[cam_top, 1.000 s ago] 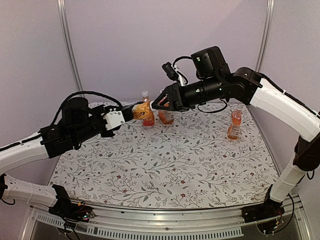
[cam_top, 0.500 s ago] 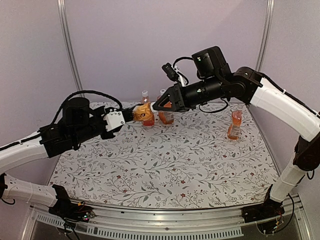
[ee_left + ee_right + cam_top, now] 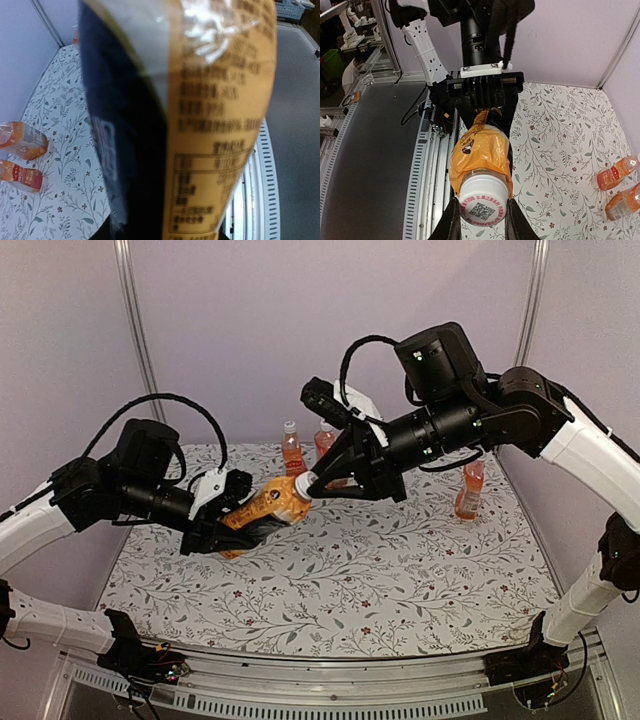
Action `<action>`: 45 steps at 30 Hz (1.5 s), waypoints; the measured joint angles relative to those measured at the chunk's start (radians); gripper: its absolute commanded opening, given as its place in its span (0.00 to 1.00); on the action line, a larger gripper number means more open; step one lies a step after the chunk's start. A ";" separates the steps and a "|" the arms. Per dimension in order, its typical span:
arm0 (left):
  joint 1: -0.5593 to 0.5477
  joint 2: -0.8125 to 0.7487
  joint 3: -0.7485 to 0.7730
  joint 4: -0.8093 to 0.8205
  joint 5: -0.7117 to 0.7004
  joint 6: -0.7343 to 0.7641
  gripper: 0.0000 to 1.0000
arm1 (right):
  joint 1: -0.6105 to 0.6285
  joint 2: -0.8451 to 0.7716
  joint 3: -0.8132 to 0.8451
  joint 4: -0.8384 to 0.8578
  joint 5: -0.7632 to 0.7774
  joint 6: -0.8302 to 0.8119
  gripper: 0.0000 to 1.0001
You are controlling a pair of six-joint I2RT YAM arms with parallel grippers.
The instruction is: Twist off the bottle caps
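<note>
Floral tablecloth (image 3: 400,580), round white cap (image 3: 484,206), glossy orange-wrapped bottle (image 3: 262,510)

We saw the cap (image 3: 481,209) low in the centre of the frame, facing us: white, with a square code and red print on its top. The right gripper (image 3: 481,201) entered at the bottom edge, one dark finger against each side of the cap. Behind the cap the bottle (image 3: 479,155), wrapped in an orange label, ran up the frame into the left gripper (image 3: 484,107), whose black fingers closed on its far part. The white left arm (image 3: 422,45) stretched toward the upper left. At the lower right, two more bottles (image 3: 615,176) showed close together on the flowered cloth (image 3: 555,125). A grey floor (image 3: 370,160) filled the left side.
</note>
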 measured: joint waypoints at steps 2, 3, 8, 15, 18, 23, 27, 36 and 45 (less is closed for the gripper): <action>-0.003 0.001 0.005 -0.020 0.071 -0.009 0.26 | 0.039 0.002 0.036 -0.047 0.034 -0.115 0.00; -0.006 0.001 0.007 -0.026 0.094 -0.010 0.26 | 0.058 0.003 0.053 -0.068 0.051 -0.175 0.00; -0.011 0.005 0.008 -0.041 0.152 -0.010 0.26 | 0.100 0.003 0.076 -0.107 0.101 -0.386 0.00; 0.008 0.000 -0.004 -0.031 0.151 -0.025 0.25 | 0.103 0.003 0.066 -0.092 0.132 -0.478 0.75; 0.019 -0.017 -0.024 0.035 0.123 -0.061 0.27 | 0.104 -0.002 0.021 -0.063 0.180 -0.442 0.97; 0.026 -0.062 -0.089 0.188 -0.048 -0.057 0.31 | 0.105 -0.005 -0.026 -0.015 0.278 -0.286 0.99; 0.026 -0.071 -0.168 0.304 -0.251 -0.004 0.33 | 0.080 -0.008 0.006 0.030 0.313 -0.068 0.92; 0.006 -0.066 -0.235 0.502 -0.575 0.191 0.34 | -0.073 0.088 0.134 0.047 0.280 0.529 0.72; 0.000 -0.068 -0.266 0.540 -0.616 0.238 0.35 | -0.087 0.203 0.192 0.027 0.155 0.745 0.36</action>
